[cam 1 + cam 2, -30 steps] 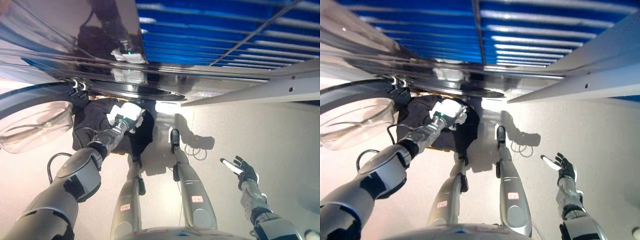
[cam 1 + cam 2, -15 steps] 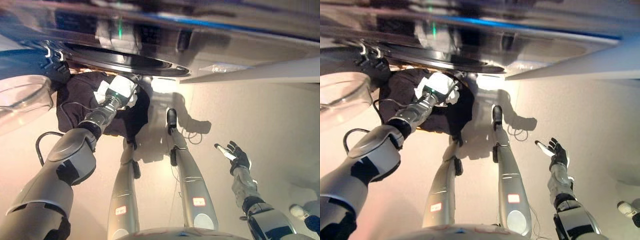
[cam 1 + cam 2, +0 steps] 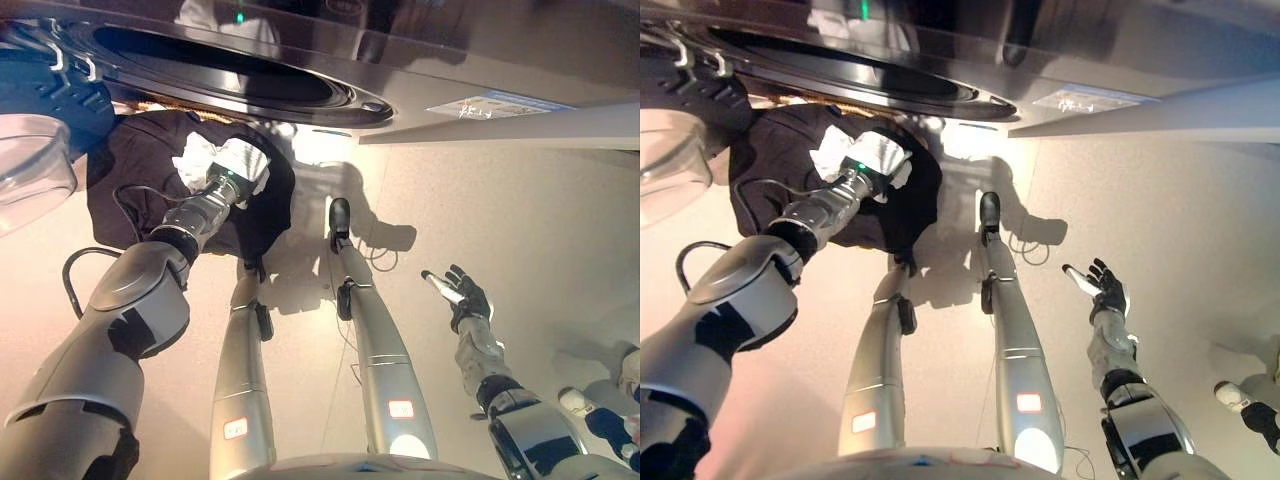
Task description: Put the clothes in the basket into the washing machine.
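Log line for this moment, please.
left hand: at white cloth over dark garment, grip unseen | right hand: open, idle | washing machine: door open

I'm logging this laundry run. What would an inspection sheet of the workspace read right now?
Surface: pale floor, bare where visible.
Job's things: dark clothes piled below the washing machine opening; basket barely visible beneath them.
Clutter: nothing seen.
Hands: left hand at a white cloth over the clothes, fingers hidden; right hand open, held apart over the floor.
Cables: nothing seen besides the robot's own.
Surroundings: machine's glass door swung open; a person's shoes at the lower right.
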{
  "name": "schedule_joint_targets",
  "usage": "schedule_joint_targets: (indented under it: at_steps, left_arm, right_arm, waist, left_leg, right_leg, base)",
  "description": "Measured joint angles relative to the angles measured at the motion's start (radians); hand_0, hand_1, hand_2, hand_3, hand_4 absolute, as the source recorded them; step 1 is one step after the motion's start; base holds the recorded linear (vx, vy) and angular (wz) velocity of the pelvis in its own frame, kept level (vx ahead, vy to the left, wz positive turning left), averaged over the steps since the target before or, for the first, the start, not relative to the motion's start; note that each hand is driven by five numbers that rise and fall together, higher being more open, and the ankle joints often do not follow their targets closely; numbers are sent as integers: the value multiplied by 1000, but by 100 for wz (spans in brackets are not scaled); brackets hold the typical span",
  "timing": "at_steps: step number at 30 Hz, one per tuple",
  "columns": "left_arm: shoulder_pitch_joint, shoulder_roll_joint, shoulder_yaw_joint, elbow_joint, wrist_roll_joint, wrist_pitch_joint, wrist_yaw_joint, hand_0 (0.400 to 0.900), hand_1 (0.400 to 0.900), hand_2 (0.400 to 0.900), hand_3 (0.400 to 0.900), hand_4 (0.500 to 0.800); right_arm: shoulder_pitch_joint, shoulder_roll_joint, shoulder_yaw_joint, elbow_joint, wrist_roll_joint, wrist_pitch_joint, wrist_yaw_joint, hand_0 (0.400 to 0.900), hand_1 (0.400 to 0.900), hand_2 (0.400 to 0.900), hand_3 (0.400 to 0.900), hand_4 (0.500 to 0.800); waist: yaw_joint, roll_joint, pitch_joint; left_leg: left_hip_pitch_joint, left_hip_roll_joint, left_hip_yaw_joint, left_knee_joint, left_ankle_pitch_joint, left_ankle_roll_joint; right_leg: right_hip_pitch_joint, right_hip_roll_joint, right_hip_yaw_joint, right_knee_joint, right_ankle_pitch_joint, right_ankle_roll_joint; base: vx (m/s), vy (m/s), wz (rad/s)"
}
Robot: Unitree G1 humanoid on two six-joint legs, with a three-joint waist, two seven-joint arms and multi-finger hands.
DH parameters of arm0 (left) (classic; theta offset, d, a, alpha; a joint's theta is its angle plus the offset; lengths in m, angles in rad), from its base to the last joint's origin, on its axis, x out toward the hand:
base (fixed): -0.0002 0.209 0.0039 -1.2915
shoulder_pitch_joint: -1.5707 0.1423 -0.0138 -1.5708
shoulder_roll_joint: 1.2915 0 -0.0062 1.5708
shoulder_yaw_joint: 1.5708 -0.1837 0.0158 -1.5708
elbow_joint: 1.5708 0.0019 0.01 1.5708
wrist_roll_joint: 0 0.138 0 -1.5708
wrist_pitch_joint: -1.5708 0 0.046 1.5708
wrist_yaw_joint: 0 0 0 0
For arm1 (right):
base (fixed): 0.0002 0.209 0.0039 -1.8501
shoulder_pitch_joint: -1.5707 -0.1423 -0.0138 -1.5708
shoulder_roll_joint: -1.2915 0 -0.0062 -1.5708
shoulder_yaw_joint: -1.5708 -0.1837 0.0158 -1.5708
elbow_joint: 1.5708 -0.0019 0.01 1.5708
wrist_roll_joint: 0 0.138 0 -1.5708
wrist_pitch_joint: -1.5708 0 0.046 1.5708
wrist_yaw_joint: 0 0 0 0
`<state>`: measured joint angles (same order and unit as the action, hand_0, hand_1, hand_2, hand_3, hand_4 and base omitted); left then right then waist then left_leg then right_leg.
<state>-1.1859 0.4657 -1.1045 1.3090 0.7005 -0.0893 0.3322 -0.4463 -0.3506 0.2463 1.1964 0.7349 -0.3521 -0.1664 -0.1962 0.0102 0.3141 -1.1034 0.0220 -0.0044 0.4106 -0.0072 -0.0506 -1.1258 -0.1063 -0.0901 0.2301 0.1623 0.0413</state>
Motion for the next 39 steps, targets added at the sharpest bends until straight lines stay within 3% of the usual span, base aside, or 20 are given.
schedule_joint_targets:
  at_steps: [1, 2, 3, 10, 17, 25, 29, 32, 33, 36, 38, 39]
  left_arm:
    - [-8, -1, -7, 7, 0, -1, 2, 900, 900, 900, 900, 800]
    - [-15, 0, -11, 10, 0, 1, 4, 806, 806, 806, 806, 744]
    - [-21, 4, -10, -1, 0, 1, 6, 416, 416, 416, 416, 509]
    - [-46, 1, -6, -15, -4, 6, 55, 400, 400, 400, 400, 500]
    - [-42, 0, -3, -20, -4, 11, 57, 400, 400, 400, 400, 500]
    - [40, -19, 37, -22, -24, 19, 91, 400, 400, 400, 400, 500]
    - [118, -37, 218, -29, -187, 0, 129, 400, 400, 400, 400, 500]
    - [172, -43, 314, -32, -347, -13, 138, 400, 400, 400, 400, 500]
    - [189, -51, 385, -32, -421, -32, 135, 400, 400, 400, 400, 500]
    - [237, -110, 631, -51, -771, -89, 115, 400, 400, 400, 400, 500]
    - [282, -154, 764, -74, -1025, -136, 94, 400, 400, 400, 400, 500]
    - [291, -184, 797, -81, -1149, -151, 87, 400, 400, 400, 400, 500]
  right_arm:
    - [-24, 1, 11, 1, 1, -1, -1, 900, 900, 900, 900, 800]
    - [-44, 3, 22, 0, 1, -5, -2, 900, 900, 900, 900, 800]
    - [-70, 3, 39, 1, 2, -6, -5, 900, 900, 900, 900, 800]
    - [-110, 29, 42, 3, 14, -22, -7, 900, 900, 900, 900, 800]
    - [-76, 52, 44, 0, 12, -22, -8, 900, 900, 900, 900, 800]
    - [-31, 57, 55, -26, 8, -29, -6, 900, 900, 900, 900, 800]
    - [33, 60, 54, -36, -5, -29, -7, 900, 900, 900, 900, 800]
    - [72, 60, 54, -40, -10, -27, -16, 900, 900, 900, 900, 800]
    - [75, 60, 54, -40, -10, -26, -22, 900, 900, 900, 900, 800]
    - [78, 62, 53, -37, -10, -11, -35, 900, 900, 900, 900, 800]
    - [69, 71, 46, -29, -8, -6, -43, 900, 900, 900, 900, 800]
    - [61, 73, 41, -25, -4, 3, -50, 900, 900, 900, 900, 800]
  waist:
    - [1, 0, -1]
    - [3, 0, -4]
    - [5, 0, -5]
    - [25, -4, -9]
    - [24, -4, -9]
    - [12, -7, -9]
    - [11, -12, -12]
    - [14, -13, -13]
    - [21, -13, -13]
    - [32, -14, -13]
    - [39, -14, -14]
    - [46, -15, -14]
  left_leg:
    - [-11, 0, 1, 8, -3, 0]
    - [-23, 0, 1, 17, -3, -1]
    - [-40, 5, 2, 38, -15, 1]
    - [-80, 6, 1, 65, -18, 3]
    - [-69, 6, 3, 69, -21, 4]
    - [110, -8, 32, -28, 0, 6]
    - [220, -7, 30, -111, 27, -2]
    - [310, -7, 29, -177, 46, -4]
    - [334, -7, 29, -196, 51, -5]
    - [400, -8, 28, -252, 71, -6]
    - [442, -6, 27, -285, 81, -9]
    - [458, -6, 25, -297, 85, -9]
  right_leg:
    - [-8, 1, 1, 3, 1, 0]
    - [-20, 2, 3, 7, 2, -1]
    - [-31, 4, 4, 16, -1, 1]
    - [-64, 4, 3, 33, 9, -5]
    - [-56, 4, 6, 34, 8, -4]
    - [85, -8, 24, -2, 6, -1]
    - [177, -2, 21, -45, 14, -3]
    - [247, 0, 20, -73, 14, -3]
    - [265, 1, 20, -79, 14, -3]
    - [317, 2, 15, -105, 14, -3]
    - [355, 4, 6, -123, 14, -3]
    - [371, 5, 3, -131, 14, -3]
  base:
    - [-15, 25, -6]
    - [6, 12, -4]
    - [0, 0, 0]
    - [12, 6, 0]
    - [3, 15, -2]
    - [-25, -8, -2]
    - [6, -65, 3]
    - [12, -57, 4]
    - [23, -84, 4]
    - [32, -55, 4]
    - [46, -57, 4]
    - [66, -57, -2]
